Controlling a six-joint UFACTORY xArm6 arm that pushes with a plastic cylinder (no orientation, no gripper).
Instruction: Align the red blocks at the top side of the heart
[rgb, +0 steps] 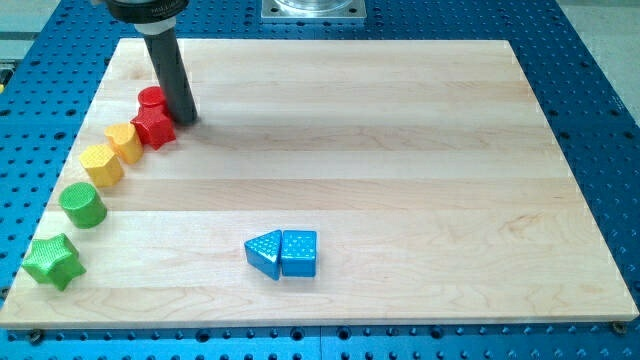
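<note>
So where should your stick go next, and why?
Probably a small pull away toward the view's right. My tip sits right beside the red cylinder and red star-like block, which already lie together above the yellow blocks. I can pick out a yellow heart here.

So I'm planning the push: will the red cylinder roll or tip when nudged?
Probably neither. The red cylinder stands on its flat end, so it should slide, not roll. It looks squat, so tipping seems unlikely. It touches the red star, with my tip just to their right, so both may move together.
</note>
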